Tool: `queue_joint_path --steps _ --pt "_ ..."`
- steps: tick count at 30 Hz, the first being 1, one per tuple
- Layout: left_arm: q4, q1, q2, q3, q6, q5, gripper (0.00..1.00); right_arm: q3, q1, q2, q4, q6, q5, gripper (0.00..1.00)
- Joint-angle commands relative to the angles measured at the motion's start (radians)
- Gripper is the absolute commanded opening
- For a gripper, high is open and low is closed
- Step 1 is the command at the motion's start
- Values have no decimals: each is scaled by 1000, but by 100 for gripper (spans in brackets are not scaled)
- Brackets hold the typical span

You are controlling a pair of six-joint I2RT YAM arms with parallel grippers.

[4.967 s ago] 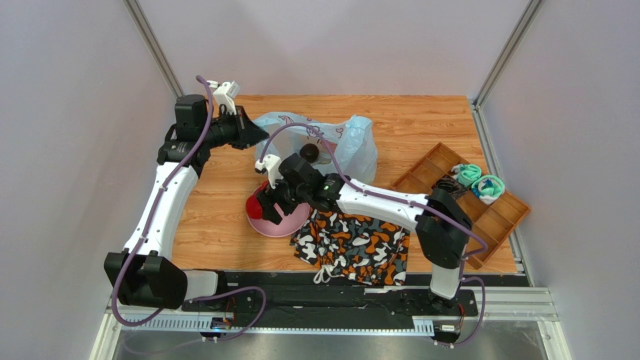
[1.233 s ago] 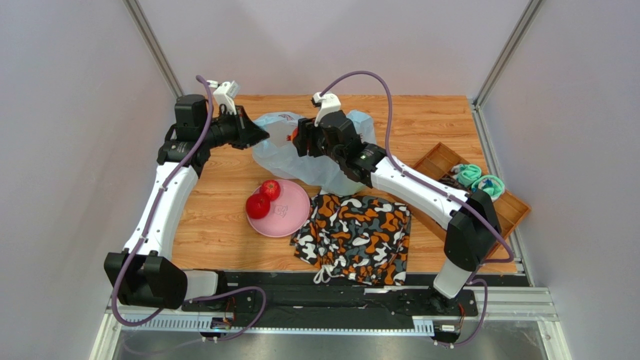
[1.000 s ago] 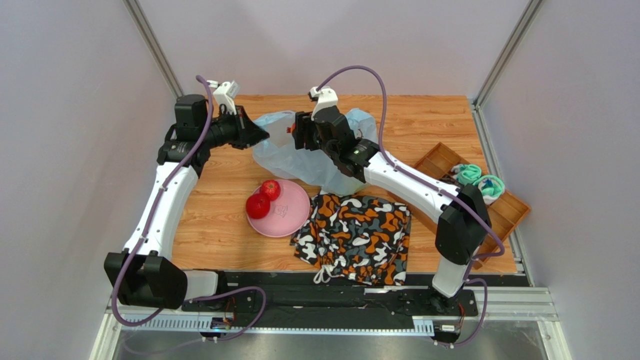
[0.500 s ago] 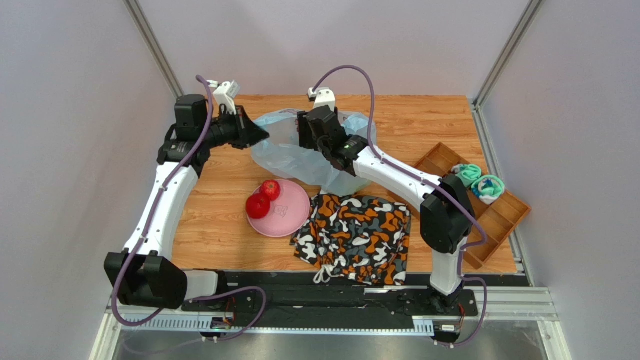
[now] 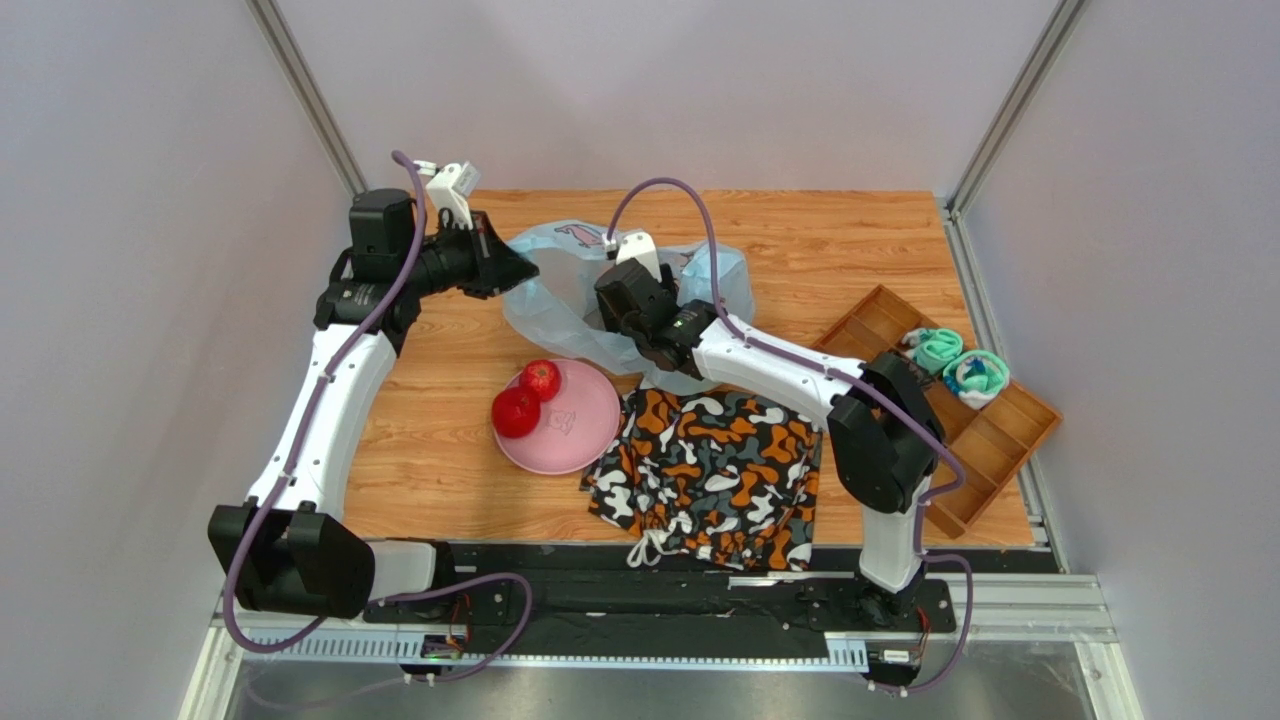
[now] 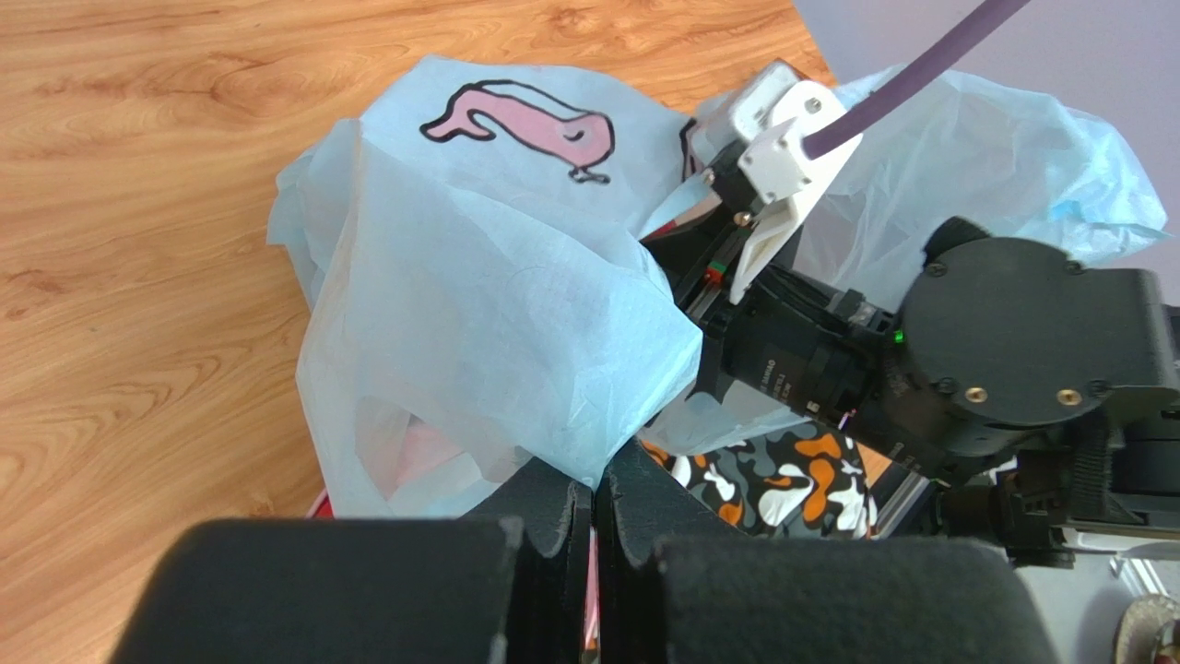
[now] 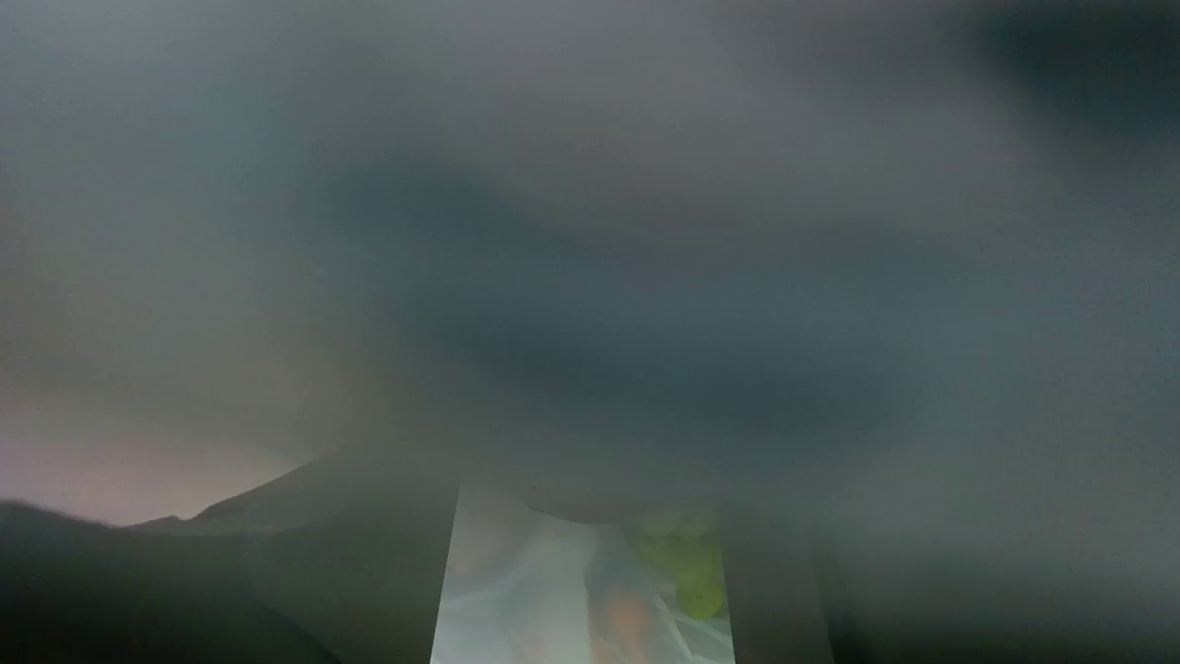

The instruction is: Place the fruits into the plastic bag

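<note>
The light-blue plastic bag [image 5: 535,312] lies at the back middle of the table. My left gripper [image 5: 508,272] is shut on its edge [image 6: 485,305] and holds the mouth up; the jaws [image 6: 603,487] pinch the plastic. My right gripper [image 5: 631,308] points down inside the bag's mouth. Its view is dim and blurred: the fingers [image 7: 346,581] stand apart with a dark round shape, the red fruit [image 7: 651,484], between their tips. Green grapes [image 7: 686,567] lie below in the bag. Two red fruits [image 5: 541,378] [image 5: 516,413] sit on the pink plate [image 5: 586,428]. The bananas and the dark fruit are hidden.
The camouflage cloth [image 5: 706,473] lies right of the plate, near the front edge. A wooden compartment tray [image 5: 969,443] with teal items [image 5: 954,360] stands at the right edge. Grey walls and metal posts enclose the table.
My right gripper left the plate with a red fruit, swung up over the bag and came down into its mouth. Two red fruits stay on the plate. The left arm has not moved.
</note>
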Motion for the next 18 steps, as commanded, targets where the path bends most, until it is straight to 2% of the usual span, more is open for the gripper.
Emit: queue_joint_path --steps 1,5,8,9,12,18 --pt "32 3 -35 0 0 7 0 -28 -6 -15 -60 37 52 43" --pt "32 3 -35 1 0 9 0 -16 -6 5 -122 61 55 46" --pt "32 3 -34 1 -1 9 0 4 -9 29 -152 78 57 55" --pt "32 3 -34 1 -1 9 0 9 -11 34 -158 83 49 65" --pt "32 3 -34 1 -3 10 0 15 -11 37 -164 91 31 82" --pt "32 3 -35 0 -3 12 0 12 -25 23 -155 106 -14 87"
